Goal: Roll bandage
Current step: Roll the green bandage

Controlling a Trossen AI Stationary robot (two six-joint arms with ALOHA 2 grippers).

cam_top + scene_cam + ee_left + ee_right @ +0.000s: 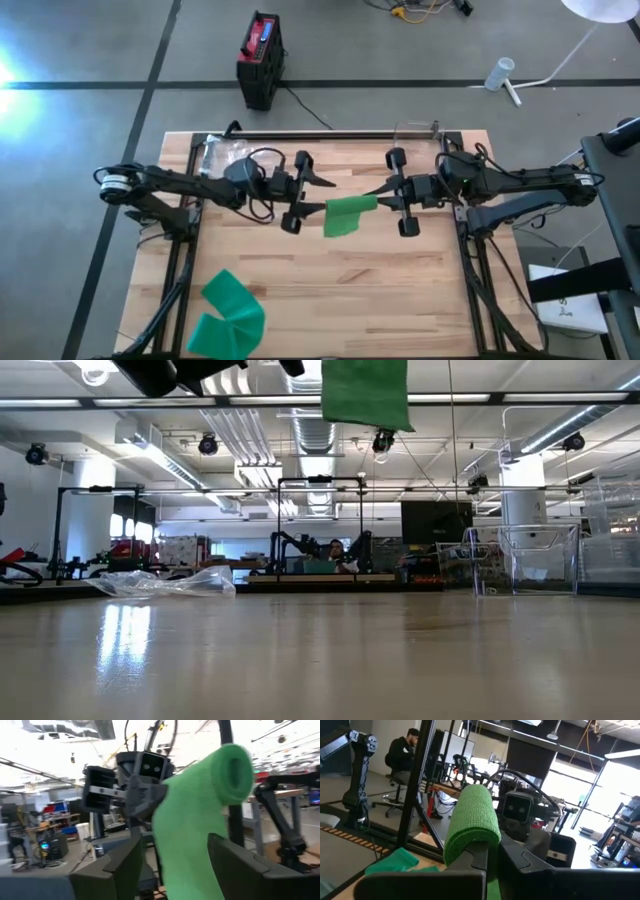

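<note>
A green bandage [350, 215] hangs in the air over the middle of the table, between my two grippers. Its rolled end [472, 817] sits at my right gripper [492, 857], which is shut on it. The loose tail [190, 850] drops between the fingers of my left gripper [175, 870]. That gripper stands open, one finger on either side of the tail; I cannot tell whether either finger touches it. In the low view the bandage [365, 390] hangs high above the tabletop. My right gripper pinches the bandage between its two fingers [525, 865], just under the rolled end [466, 845]. The fingers come in about level from the table's right side. The bandage is lifted clear of the table, the roll above the fingertips and the tail hanging slack.
A second green strip [230, 315] lies folded on the table's near left corner. A crumpled clear plastic bag [220, 152] lies at the far left. A clear plastic container [535, 560] stands at the far right. The middle of the wooden table [330, 280] is bare.
</note>
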